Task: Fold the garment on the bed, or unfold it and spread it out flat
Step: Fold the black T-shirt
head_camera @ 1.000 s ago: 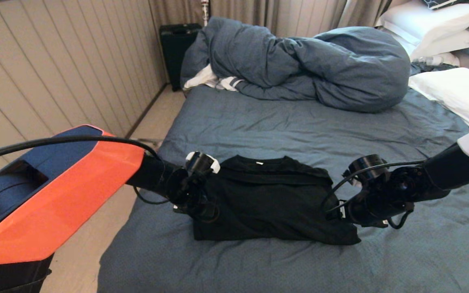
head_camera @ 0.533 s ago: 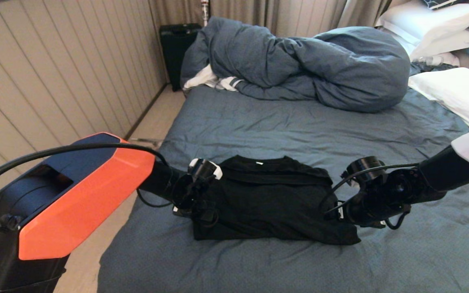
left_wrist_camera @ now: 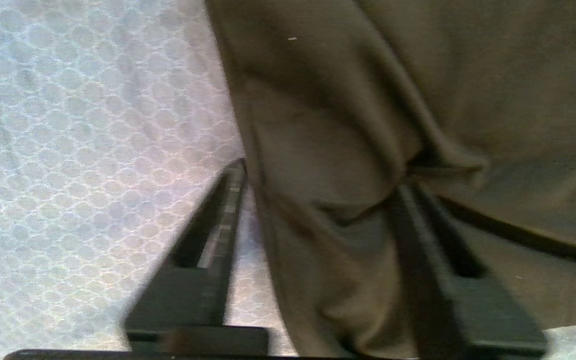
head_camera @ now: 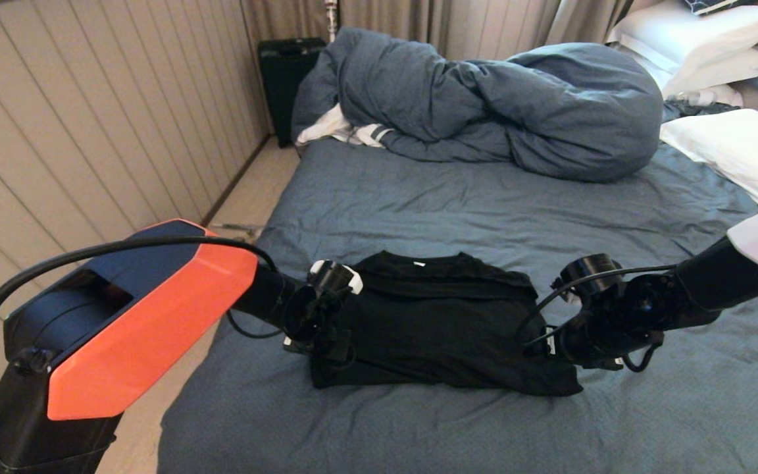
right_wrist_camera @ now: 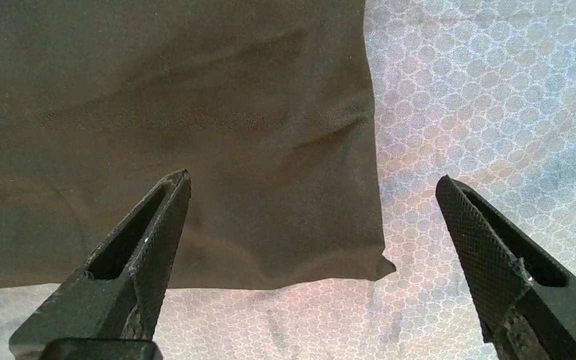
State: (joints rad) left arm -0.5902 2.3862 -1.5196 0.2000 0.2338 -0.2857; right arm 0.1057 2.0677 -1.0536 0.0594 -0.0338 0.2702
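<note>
The garment, a black T-shirt, lies folded into a rectangle on the near part of the bed, with its white neck label on the far edge. My left gripper is down at its left edge. In the left wrist view the left gripper is open, and a bunched fold of the garment lies between its fingers. A strip of sheet shows beside one finger. My right gripper hovers wide open over the near right corner of the garment, holding nothing.
A bunched blue-grey duvet fills the far end of the bed. White pillows lie at the far right. A black suitcase stands by the panelled wall on the left, and floor runs along the bed's left edge.
My left arm has pushed a little further in towards the garment's left edge. The right arm has sunk slightly. The garment lies as before.
</note>
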